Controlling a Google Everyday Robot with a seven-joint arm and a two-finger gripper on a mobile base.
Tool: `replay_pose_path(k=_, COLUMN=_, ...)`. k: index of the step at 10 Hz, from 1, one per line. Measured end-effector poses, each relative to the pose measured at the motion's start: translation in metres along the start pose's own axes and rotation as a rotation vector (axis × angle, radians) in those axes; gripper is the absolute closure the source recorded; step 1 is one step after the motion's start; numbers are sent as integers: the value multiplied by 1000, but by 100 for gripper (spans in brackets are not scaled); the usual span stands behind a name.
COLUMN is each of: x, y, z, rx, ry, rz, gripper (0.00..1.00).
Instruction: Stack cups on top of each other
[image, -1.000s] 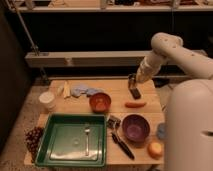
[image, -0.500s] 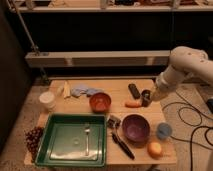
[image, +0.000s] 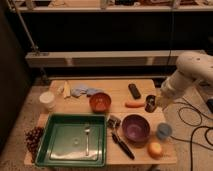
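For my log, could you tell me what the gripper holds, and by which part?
The gripper, beside the carrot, appears shut on the dark metal cup, gripping its rim on the arm's side.

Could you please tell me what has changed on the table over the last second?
The gripper, jaws shut on the dark metal cup, carried it rightward and toward the near edge of the table. It is now just right of the carrot, nearer the pale blue cup. The pale blue cup, purple bowl and green tray stayed put.

Single raised view, perhaps head-mounted, downward onto the whole table (image: 115, 87), fairly near, claw (image: 156, 103) at mid-right.
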Motion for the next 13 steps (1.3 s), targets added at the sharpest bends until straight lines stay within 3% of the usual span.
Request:
replay_pose_path(k=3, x=-2, y=0, z=-1, rx=-6, ry=-1, rz=0, gripper=100)
replay_pose_path(k=5, x=-14, y=16, z=-14, rx=-23, ry=10, rz=26, gripper=100)
replay_pose_path(k=9, x=-53, y=104, z=-54, rx=-17, ry=-3, rz=113, gripper=100)
replay_pose_path(k=11, x=-61, y=142, z=-65, rx=15, ry=-33, rz=147, gripper=100)
replay_pose_path(k=13, x=-78, y=187, z=-72, rx=83, ry=-92, rz=173, gripper=100)
